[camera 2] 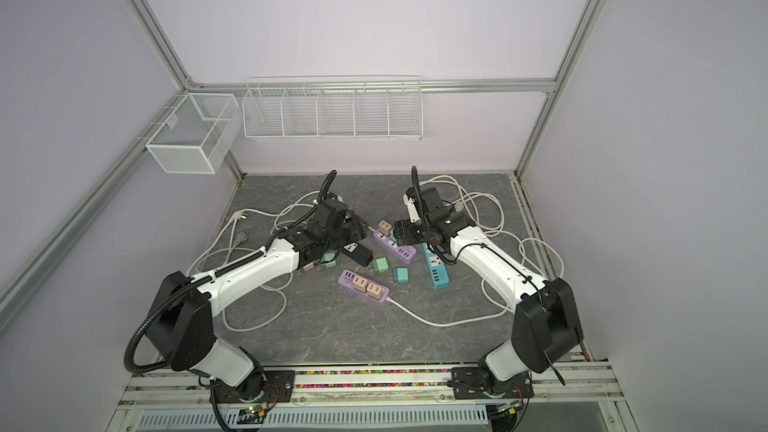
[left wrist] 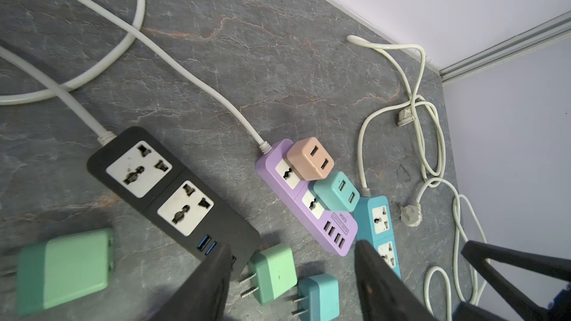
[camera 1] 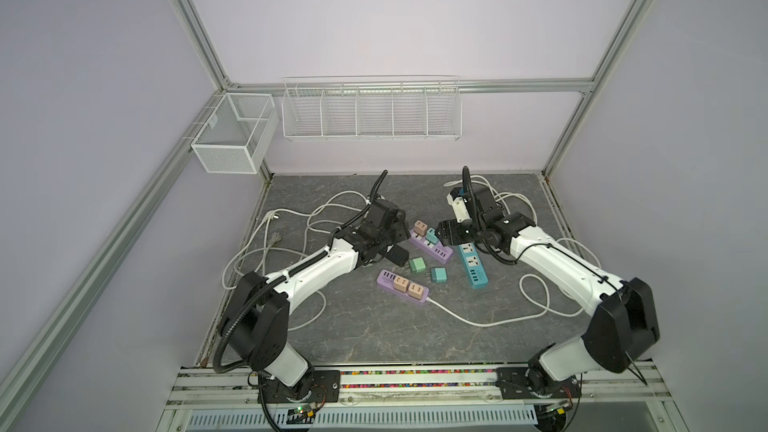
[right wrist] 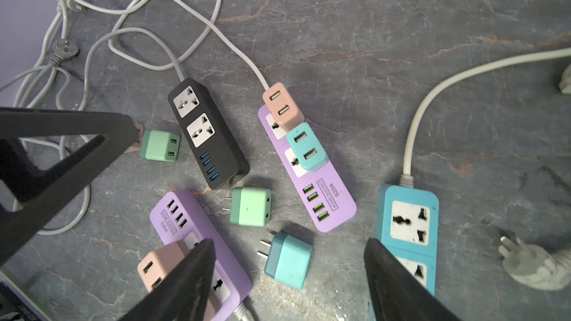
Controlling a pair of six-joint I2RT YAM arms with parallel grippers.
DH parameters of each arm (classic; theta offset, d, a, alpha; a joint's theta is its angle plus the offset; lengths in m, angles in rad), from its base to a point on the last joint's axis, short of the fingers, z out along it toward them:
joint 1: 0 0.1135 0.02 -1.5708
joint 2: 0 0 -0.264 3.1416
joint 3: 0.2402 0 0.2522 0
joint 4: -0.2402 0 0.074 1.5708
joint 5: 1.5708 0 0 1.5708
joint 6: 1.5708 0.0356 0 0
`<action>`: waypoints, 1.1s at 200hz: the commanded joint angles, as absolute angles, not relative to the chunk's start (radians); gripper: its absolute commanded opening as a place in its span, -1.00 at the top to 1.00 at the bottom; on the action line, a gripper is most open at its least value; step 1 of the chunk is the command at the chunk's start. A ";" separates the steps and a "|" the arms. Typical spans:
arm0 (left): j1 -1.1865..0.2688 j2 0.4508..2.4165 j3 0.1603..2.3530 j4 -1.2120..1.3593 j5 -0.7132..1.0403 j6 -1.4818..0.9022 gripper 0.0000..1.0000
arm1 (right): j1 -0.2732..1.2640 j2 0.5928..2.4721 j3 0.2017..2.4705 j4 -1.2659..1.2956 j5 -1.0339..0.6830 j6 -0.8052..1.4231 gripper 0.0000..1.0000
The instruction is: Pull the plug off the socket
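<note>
The plug, a pink one [left wrist: 310, 159], was seated in the socket nearest the cord end of the purple strip [left wrist: 315, 233]. A teal plug [left wrist: 336, 191] was seated next to it, and which of the two was meant could not be told. The strip was laid flat on the table [left wrist: 278, 57] between the two arms.

The left gripper [left wrist: 293, 245] was held wide open above the table with nothing between its jaws, and the right gripper [right wrist: 289, 240] likewise. This spread was judged to suit straddling a plug body while the strip is pinned down. A loose green plug [left wrist: 272, 273] and a loose teal plug [left wrist: 318, 297] were seen lying on their sides with prongs bare, so they were judged already drawn.

A second purple strip [right wrist: 204, 214] carrying pink plugs was shown by the right wrist view but not by the left. A teal-blue strip [camera 1: 457, 205] behind the right arm was shown in both top views and caught by both wrist views.
</note>
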State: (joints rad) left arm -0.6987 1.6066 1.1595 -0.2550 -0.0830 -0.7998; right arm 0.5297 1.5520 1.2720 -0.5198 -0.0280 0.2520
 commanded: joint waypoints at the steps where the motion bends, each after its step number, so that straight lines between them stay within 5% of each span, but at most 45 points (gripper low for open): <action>1: -0.676 1.670 1.210 -0.231 -0.011 -0.825 -0.25 | 0.525 1.617 1.339 -0.548 -0.075 0.165 -0.51; 45: -0.612 1.795 1.197 -0.105 0.132 -0.932 -0.02 | 0.525 1.711 1.392 -0.483 -0.086 0.115 -0.47; 220: -0.609 2.043 1.355 -0.116 0.178 -0.993 0.26 | 0.526 1.967 1.567 -0.492 -0.059 0.042 -0.33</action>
State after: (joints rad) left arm -0.6079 2.0193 1.3300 -0.1211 0.1734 -0.9684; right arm 0.5297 1.9385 1.5284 -0.4969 -0.0708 0.0742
